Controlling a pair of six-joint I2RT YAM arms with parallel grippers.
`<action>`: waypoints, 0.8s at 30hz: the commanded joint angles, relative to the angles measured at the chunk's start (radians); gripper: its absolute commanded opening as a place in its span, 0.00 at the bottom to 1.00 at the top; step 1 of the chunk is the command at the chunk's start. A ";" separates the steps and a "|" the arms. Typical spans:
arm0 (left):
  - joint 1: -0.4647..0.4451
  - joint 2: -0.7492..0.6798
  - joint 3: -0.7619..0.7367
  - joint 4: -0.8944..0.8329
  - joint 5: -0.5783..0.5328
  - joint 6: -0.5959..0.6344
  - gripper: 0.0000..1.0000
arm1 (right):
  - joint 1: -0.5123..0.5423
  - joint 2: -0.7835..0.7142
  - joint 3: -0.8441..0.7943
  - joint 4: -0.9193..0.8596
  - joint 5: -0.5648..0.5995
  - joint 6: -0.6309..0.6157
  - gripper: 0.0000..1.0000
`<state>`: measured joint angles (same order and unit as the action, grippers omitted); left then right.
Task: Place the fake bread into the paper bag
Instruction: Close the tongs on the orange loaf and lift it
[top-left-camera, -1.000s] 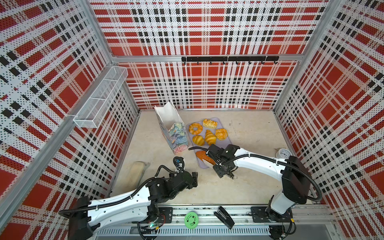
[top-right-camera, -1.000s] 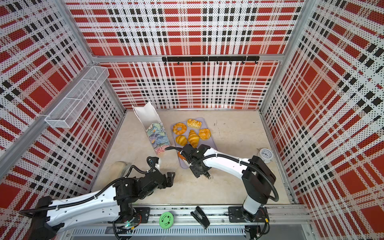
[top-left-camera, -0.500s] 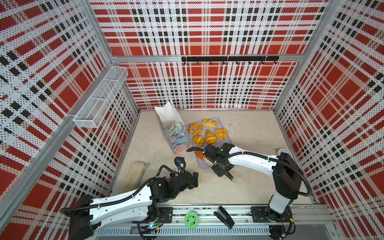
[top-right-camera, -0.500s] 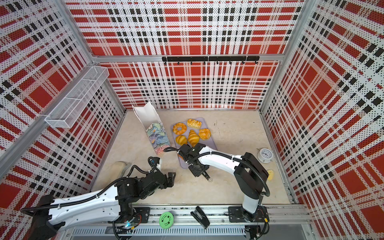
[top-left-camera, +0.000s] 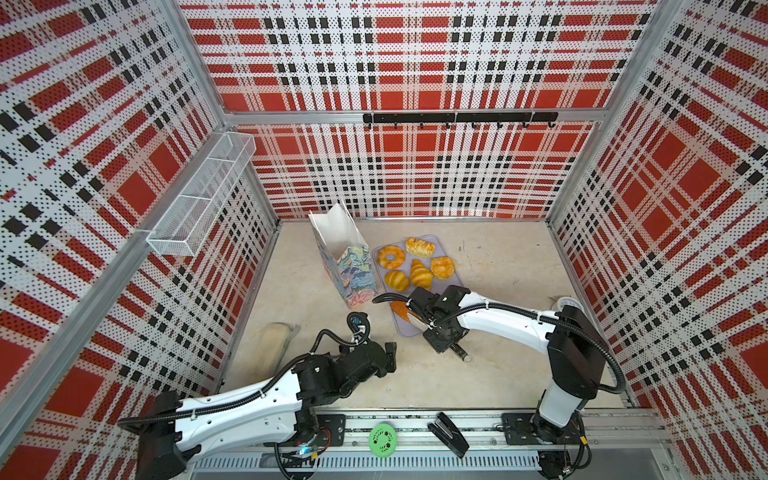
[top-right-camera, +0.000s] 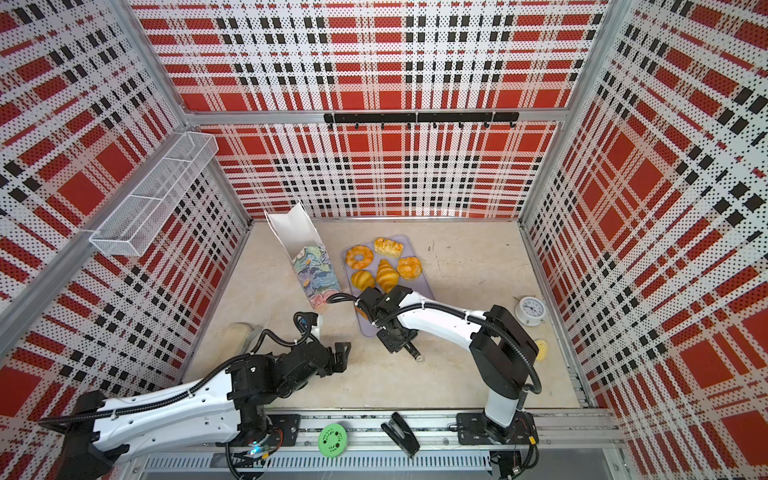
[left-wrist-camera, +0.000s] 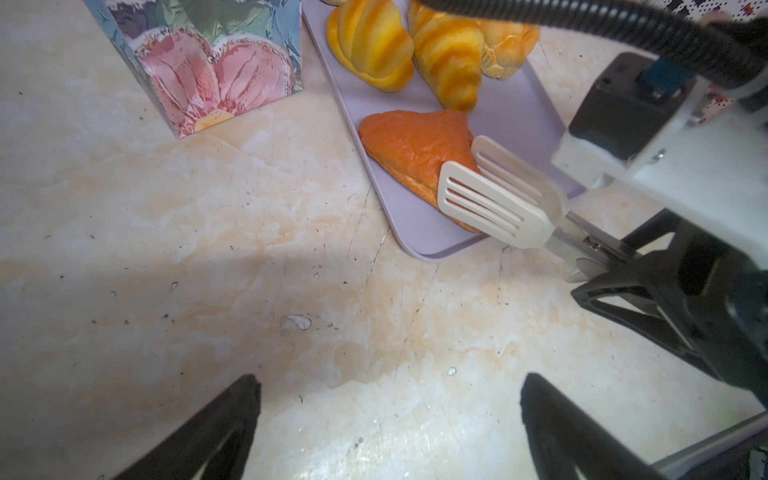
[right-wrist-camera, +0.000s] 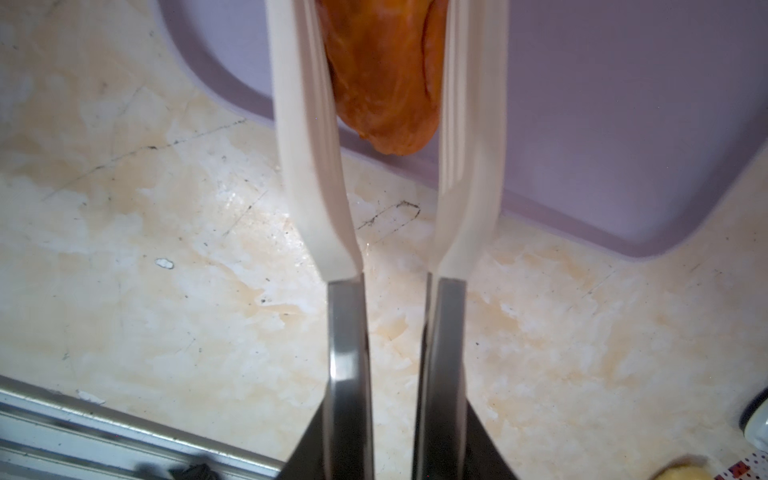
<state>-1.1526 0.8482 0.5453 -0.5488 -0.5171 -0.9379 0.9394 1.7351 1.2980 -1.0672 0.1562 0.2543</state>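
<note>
1. My right claw (right-wrist-camera: 392, 436) is pressed onto the tongs (left-wrist-camera: 494, 203), one finger on each steel arm (the right wrist view shows this best)
2. The tongs reach toward ten o'clock in both top views. Their white slotted blades stand on either side of one corner of the triangle (left-wrist-camera: 415, 145). From the right wrist, the bread fills the gap between the blades
3. The triangle lies on the tray (left-wrist-camera: 415, 245), at its seven o'clock corner in both top views, close to the rim. I cannot tell whether any part of it is raised off the tray
4. The other bread sits on the tray's twelve o'clock half: doughnut (top-left-camera: 390, 257) at ten, braid (top-left-camera: 419, 246) at twelve, bun (top-left-camera: 443, 268) at two, and two croissants (top-left-camera: 396, 280) (top-left-camera: 421, 274) side by side near the tray's middle
5. The bag (top-left-camera: 351, 270) stands upright on the table (left-wrist-camera: 208, 249) at nine o'clock of the tray, just beside it. Its mouth is open and white inside, and what lies in it is hidden from every view
6. My left claw (left-wrist-camera: 390, 386) is spread wide above the table at six o'clock of the tray, near its end but touching neither tray nor bag
7. A small clock (top-right-camera: 530, 309) lies at three o'clock of the tray, well apart
</note>
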 joint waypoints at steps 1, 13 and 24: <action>-0.005 -0.011 0.037 -0.017 -0.044 0.020 0.99 | -0.013 -0.073 -0.014 0.054 -0.029 -0.009 0.21; 0.002 -0.056 0.057 -0.051 -0.079 0.045 0.99 | -0.027 -0.117 -0.032 0.071 -0.032 -0.026 0.19; 0.023 -0.075 0.073 -0.063 -0.073 0.083 0.99 | -0.069 -0.159 -0.058 0.092 -0.050 -0.013 0.19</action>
<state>-1.1393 0.7788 0.5873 -0.5953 -0.5648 -0.8757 0.8783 1.6199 1.2442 -1.0161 0.1112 0.2432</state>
